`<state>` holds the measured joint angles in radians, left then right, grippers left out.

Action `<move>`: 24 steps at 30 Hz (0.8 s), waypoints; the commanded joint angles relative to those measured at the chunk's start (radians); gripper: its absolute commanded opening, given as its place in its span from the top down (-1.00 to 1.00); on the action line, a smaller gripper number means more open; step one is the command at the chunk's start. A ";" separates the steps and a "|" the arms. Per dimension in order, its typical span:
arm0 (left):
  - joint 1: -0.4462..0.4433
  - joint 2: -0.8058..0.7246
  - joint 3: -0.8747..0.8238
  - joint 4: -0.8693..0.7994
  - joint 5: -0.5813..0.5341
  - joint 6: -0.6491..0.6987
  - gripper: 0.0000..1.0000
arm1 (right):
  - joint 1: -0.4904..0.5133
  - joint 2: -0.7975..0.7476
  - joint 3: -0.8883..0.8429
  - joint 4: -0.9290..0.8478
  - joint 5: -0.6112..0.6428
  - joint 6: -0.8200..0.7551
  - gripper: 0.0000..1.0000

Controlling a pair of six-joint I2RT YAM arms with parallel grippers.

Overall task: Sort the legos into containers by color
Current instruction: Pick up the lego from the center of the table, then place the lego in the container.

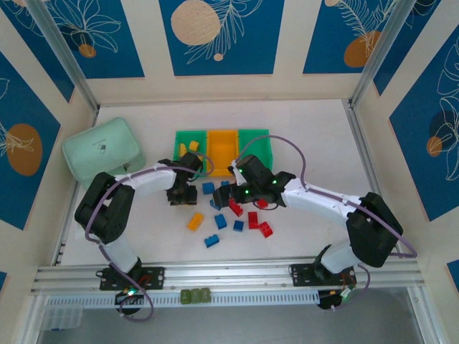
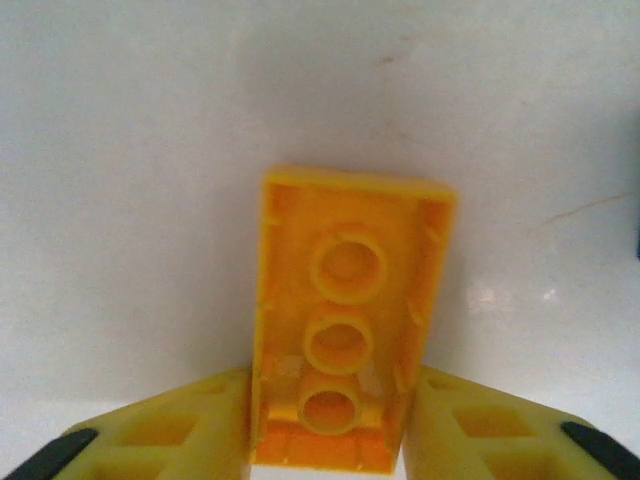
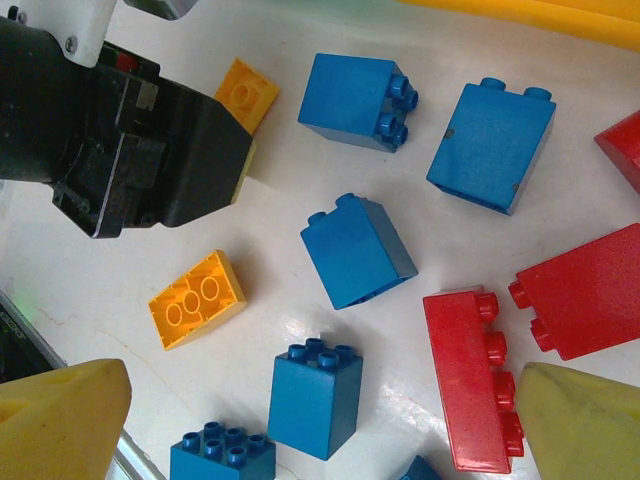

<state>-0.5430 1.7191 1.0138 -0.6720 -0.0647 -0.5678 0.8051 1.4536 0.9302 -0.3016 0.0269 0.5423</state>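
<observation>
We log the left gripper clamped on 1 yellow-orange brick, its hollow underside facing the wrist camera. The right gripper is spread wide and empty over loose blue bricks and red bricks on the table, just in front of 3 joined bins.

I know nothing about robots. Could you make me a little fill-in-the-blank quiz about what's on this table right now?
1. The left jaws are shut on a small ____ plastic brick with its hollow underside showing.
2. In the row of three small rectangular plastic bins, the middle one is ____.
3. The right jaws stand ____ over loose blue plastic bricks and red plastic bricks.

Missing words: yellow; orange; open.
</observation>
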 commanded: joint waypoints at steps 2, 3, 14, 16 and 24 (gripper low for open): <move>0.009 -0.013 0.001 0.002 -0.020 0.011 0.27 | 0.003 0.013 0.037 -0.016 0.007 -0.012 -0.98; 0.009 -0.022 -0.002 -0.001 -0.020 0.011 0.30 | 0.001 0.015 0.039 -0.016 0.006 -0.013 -0.98; 0.010 -0.182 0.037 -0.088 -0.034 0.023 0.35 | -0.021 0.004 0.094 -0.041 -0.002 -0.028 -0.98; 0.015 -0.199 0.073 -0.112 -0.042 0.036 0.35 | -0.028 0.001 0.110 -0.045 -0.006 -0.027 -0.98; 0.075 -0.096 0.317 -0.147 -0.074 0.096 0.36 | -0.068 0.026 0.179 -0.046 -0.017 -0.026 -0.98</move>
<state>-0.4957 1.5673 1.2465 -0.7891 -0.1024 -0.5144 0.7490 1.4647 1.0664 -0.3313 0.0254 0.5308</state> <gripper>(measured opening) 0.326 0.990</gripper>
